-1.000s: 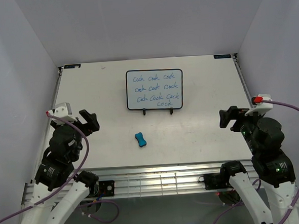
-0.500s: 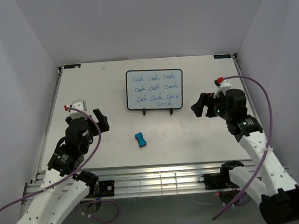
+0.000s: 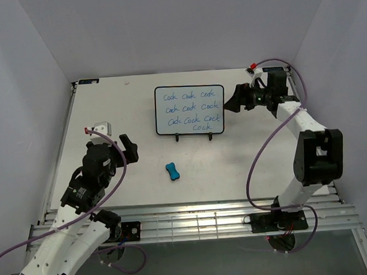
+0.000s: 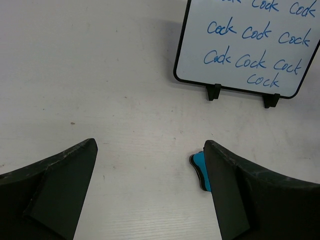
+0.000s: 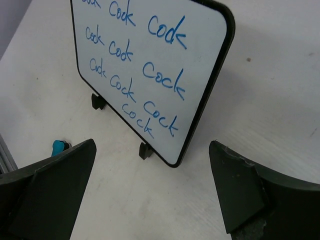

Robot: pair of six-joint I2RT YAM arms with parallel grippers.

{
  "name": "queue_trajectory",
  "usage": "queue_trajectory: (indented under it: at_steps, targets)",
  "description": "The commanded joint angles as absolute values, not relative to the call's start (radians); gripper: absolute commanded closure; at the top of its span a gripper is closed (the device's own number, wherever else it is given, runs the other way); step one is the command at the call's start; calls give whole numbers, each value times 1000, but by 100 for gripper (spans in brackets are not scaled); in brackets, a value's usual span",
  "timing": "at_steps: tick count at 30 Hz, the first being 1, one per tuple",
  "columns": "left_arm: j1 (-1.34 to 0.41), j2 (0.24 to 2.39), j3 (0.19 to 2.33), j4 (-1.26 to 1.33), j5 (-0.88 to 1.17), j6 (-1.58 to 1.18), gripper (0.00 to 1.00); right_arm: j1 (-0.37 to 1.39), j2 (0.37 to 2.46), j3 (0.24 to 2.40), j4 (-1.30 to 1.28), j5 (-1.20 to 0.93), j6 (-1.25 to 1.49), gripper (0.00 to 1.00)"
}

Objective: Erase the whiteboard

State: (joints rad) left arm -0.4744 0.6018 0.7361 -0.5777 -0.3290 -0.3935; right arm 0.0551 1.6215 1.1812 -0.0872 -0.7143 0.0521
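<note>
The small rectangular whiteboard with a thin black rim and rounded corners [image 3: 190,110] stands propped toward the far middle of the white table [image 3: 107,111], its face covered in rows of blue handwriting. The top view shows the whole board. The right wrist view catches most of it, seen at an angle, along with the two black stand feet [image 5: 145,150] under its bottom edge. The left wrist view shows the bottom rows of writing. It also shows the small blue bone-shaped eraser [image 4: 199,170] lying on the table nearer than the board, partly hidden behind the right finger.

Since a second ago the board and eraser have not shifted. The right arm has swung from the near right side out to the board's right edge, and the left arm has reached forward a little.

The right gripper [image 3: 236,100] hovers just beside the board's right rim, seemingly clear of it, with its jaws apart. The left gripper [image 3: 129,148] sits left of the eraser, well short of the board, its jaws also spread wide and empty.
</note>
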Motion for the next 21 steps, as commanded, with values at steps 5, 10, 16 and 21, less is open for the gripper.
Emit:
queue_trajectory:
  at_steps: [5,10,16,21]
  targets:
    - [-472,583,721,-551,-288,-383,2,-35,1919,1474,-66,-1035,65,15]
    - [-472,580,719,-548,-279,-380,2,-26,2069,1643,-164,-1075,15,16]
    - [-474,594,716,-548,-278,-377,2,-11,2196,1808,-184,-1103,32,19]
    - [-474,604,715,-548,-270,-376,2,-3,2341,2015,-325,-1190,5,24]
